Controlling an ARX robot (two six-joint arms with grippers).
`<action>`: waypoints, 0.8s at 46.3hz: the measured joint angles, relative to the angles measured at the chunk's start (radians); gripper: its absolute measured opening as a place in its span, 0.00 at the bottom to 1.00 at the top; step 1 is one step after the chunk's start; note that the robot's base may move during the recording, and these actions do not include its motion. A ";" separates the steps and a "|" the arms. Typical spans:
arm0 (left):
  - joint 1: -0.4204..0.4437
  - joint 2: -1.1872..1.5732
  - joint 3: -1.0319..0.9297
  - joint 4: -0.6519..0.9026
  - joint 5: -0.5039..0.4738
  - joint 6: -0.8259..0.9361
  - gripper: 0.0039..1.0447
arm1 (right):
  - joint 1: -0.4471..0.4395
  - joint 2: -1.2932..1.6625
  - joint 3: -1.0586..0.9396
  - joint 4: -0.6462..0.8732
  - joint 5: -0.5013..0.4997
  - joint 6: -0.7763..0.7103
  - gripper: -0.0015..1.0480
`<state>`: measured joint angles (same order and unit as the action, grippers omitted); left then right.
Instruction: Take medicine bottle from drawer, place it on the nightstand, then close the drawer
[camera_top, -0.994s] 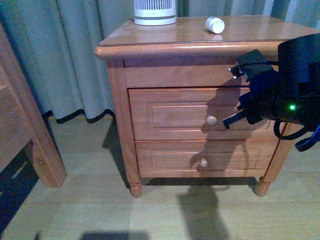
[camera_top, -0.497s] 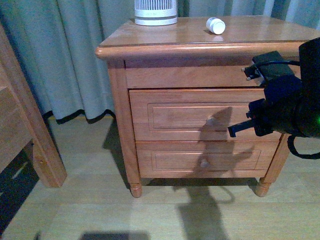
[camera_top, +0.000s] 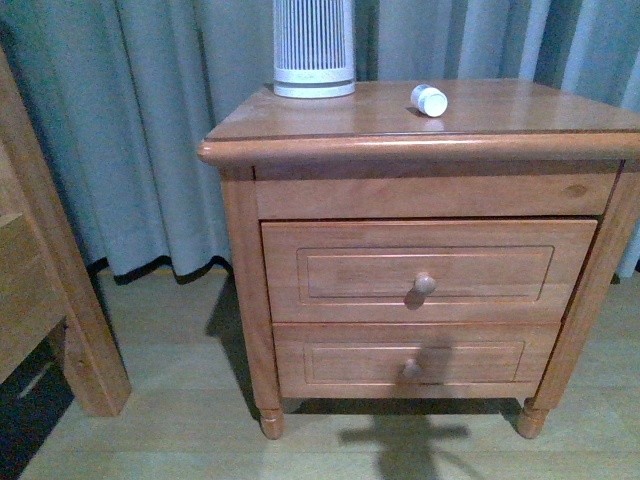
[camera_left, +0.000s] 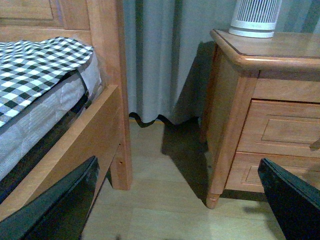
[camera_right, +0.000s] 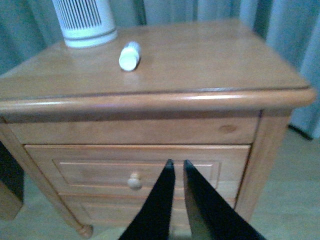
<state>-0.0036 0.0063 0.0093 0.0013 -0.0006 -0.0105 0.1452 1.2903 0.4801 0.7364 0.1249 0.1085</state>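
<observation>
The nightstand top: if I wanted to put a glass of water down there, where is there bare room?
On the nightstand, the whole front strip along the rounded edge is bare, as is the right half beyond the medicine bottle. The back left is crowded: the white ribbed appliance stands there, with the bottle lying on its side a little to its right, apart from it.

- Medicine bottle (camera_top: 429, 100): small, white, wider cap; lying on its side on the nightstand's top.
- Drawer (camera_top: 427, 272): upper, taller front, recessed panel, round knob; pushed shut.
- Nightstand (camera_top: 300, 140): honey-brown wood, two drawers, rounded top edge, turned feet.
</observation>
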 joint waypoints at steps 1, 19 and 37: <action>0.000 0.000 0.000 0.000 0.000 0.000 0.94 | -0.002 -0.051 -0.031 -0.006 0.002 -0.017 0.06; 0.000 0.000 0.000 0.000 0.000 0.000 0.94 | -0.117 -0.570 -0.331 -0.175 -0.117 -0.101 0.03; 0.000 0.000 0.000 0.000 0.000 0.000 0.94 | -0.143 -0.763 -0.417 -0.278 -0.126 -0.103 0.03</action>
<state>-0.0036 0.0063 0.0093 0.0013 -0.0006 -0.0105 0.0025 0.5270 0.0631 0.4583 -0.0006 0.0059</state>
